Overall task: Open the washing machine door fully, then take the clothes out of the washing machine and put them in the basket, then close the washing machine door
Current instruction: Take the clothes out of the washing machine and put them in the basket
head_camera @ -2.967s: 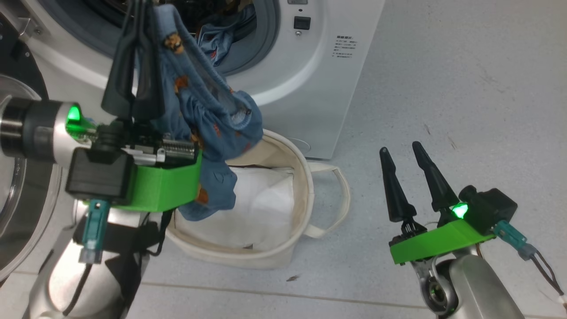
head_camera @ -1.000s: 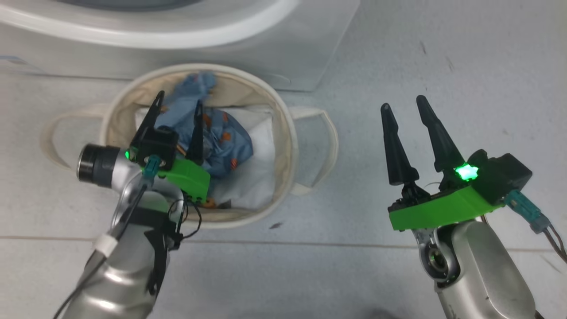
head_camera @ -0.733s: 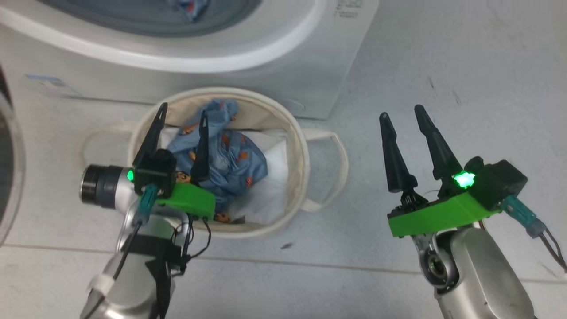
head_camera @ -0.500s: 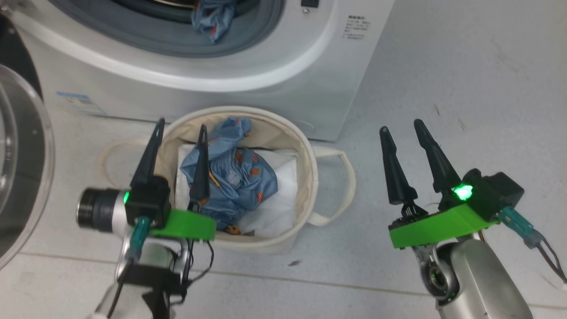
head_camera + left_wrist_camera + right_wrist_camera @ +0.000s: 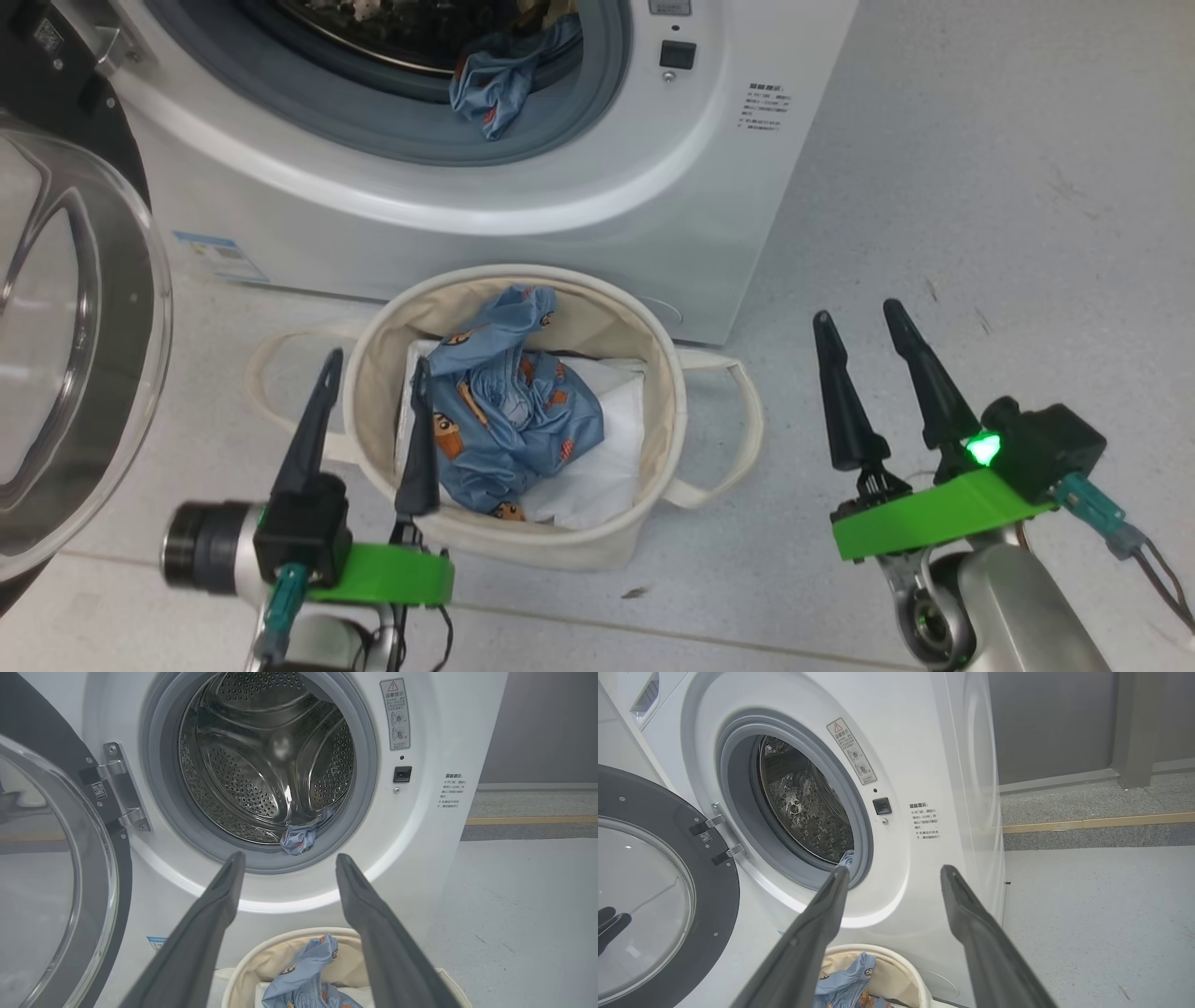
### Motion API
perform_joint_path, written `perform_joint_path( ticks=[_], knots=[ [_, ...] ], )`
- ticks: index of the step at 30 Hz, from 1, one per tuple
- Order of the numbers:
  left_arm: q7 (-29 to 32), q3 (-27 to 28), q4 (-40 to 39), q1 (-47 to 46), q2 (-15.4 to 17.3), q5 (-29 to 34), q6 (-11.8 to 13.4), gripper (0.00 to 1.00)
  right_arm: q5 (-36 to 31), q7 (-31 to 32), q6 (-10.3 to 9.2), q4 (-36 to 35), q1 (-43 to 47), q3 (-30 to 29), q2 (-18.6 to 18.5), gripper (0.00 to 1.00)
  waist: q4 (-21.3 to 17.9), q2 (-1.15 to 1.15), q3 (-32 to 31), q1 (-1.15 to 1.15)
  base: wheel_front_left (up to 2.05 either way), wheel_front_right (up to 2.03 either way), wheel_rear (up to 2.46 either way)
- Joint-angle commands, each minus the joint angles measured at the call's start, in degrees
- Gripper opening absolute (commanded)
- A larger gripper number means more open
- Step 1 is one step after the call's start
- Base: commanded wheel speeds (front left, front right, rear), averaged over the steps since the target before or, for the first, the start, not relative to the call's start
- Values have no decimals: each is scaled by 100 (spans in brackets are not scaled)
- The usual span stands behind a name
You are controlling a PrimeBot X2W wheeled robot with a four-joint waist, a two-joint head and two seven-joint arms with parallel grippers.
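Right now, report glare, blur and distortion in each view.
Head view: pale reflections streak the washing machine door. Left wrist view: bright hotspot on the drum, near fingers soft. Right wrist view: the lens bows the washing machine's side edge.

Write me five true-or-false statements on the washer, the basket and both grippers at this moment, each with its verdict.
1. The washing machine door stands open. True.
2. The washing machine holds no clothes. False: a blue piece hangs over its gasket.
3. A printed blue garment lies in the basket. True.
4. The left gripper grips fabric. False: it is open and empty.
5. The right gripper is shut. False: it is open and empty.
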Motion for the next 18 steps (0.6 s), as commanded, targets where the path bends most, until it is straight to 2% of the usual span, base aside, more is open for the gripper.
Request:
perform_joint_path(
  ticks=[1, 7, 18],
  knots=[
    [-27, 208, -239, -52, 38, -24, -10, 100, 17, -70, 3, -168, 11, 122, 30, 100, -2, 0, -10, 0, 0, 0, 0],
    [-27, 364, -145, 148, -72, -233, -126, 100, 50, -70, 3, -137, 67, 129, 30, 100, -29, 0, -78, 0, 0, 0, 0],
    [-27, 505, 96, 203, -169, -250, -284, 100, 120, -70, 3, -146, 109, 164, 30, 100, -86, 0, -143, 0, 0, 0, 0]
  ],
)
